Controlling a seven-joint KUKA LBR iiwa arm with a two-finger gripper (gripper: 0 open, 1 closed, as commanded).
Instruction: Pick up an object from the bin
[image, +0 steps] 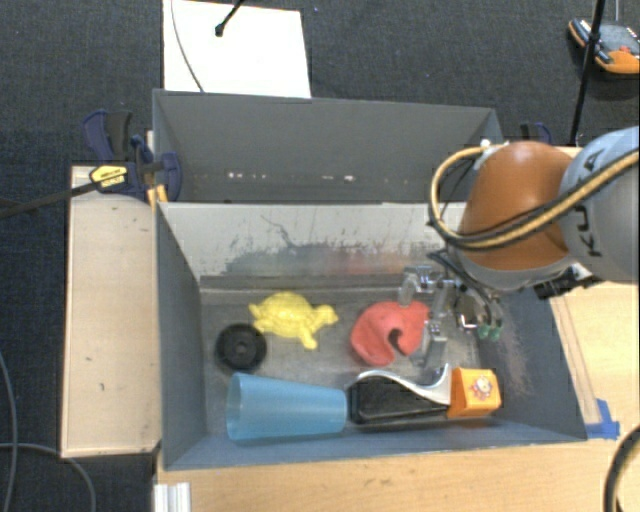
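Six items sat in bin (185, 330); gripper (436, 368) was low between red lump (376, 335) and orange block (474, 392). Couldn't tell its opening.

Perhaps six things (290, 318), one per kind

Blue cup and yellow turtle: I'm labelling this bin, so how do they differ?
The blue cup is a tapered tube; the yellow turtle is lumpy, with head and legs. The cup lies on its side along the near wall; the turtle sits further back. The cup is larger than the turtle. Both lie in the bin's left half.
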